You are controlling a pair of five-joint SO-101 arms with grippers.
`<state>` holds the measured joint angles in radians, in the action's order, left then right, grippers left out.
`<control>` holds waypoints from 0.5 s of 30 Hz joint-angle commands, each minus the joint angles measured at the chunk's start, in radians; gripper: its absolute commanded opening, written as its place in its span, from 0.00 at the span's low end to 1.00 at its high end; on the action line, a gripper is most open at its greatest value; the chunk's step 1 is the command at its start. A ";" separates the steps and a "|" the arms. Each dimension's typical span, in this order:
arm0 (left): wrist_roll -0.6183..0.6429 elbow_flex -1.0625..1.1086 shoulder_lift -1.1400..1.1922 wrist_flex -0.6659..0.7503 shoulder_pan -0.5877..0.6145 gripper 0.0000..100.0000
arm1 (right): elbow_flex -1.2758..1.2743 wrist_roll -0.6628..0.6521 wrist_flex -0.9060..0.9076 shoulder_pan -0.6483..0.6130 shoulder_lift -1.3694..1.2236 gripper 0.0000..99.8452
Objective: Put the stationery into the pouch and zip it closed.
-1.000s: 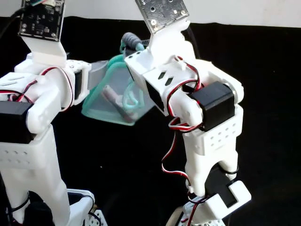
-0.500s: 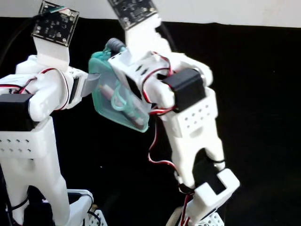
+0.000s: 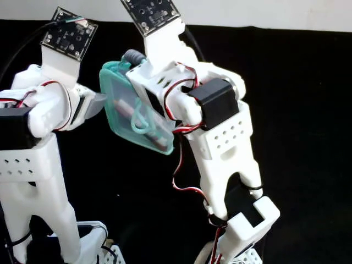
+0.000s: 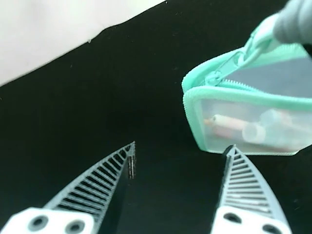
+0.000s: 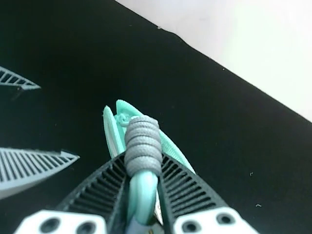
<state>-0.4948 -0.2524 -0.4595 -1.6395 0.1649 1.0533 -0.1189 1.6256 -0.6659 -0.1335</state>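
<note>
Nearest the high camera, arm bases: white, side by side low in the view; red and black wires loop off the right arm.
Left gripper: raised off the counter, jaws spread wide with nothing between them. One grey fingertip is just beside the pouch edge; cannot tell if it touches.
Right gripper: also raised, jaws closed on the teal strap just behind the grey ribbed pull.
Pouch: teal trim, clear sides. It hangs tilted in the air from the right jaws, between the two arms and clear of the counter.
Zip slider: at the pouch corner nearest the grey ribbed pull. The teeth are apart in the left wrist view — the pouch mouth is open.
Stationery: inside the pouch, seen through the clear side — a pen-like stick with a reddish body and some pale rounded pieces. Exact items are hard to tell.
Counter: black, under and behind both arms.
Wall: pale strip beyond the counter's far edge.
</note>
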 commanded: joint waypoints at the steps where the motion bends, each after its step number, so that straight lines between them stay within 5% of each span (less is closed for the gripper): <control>1: -0.069 -0.010 -0.015 0.006 0.007 0.29 | 0.038 0.005 0.016 -0.008 0.005 0.01; 15: -0.345 -0.134 0.127 -0.002 0.010 0.29 | 0.038 0.005 0.053 -0.007 0.005 0.01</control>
<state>-0.8124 -0.2923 -0.3966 -1.6395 0.1649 1.0533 -0.1174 1.6655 -0.6659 -0.1335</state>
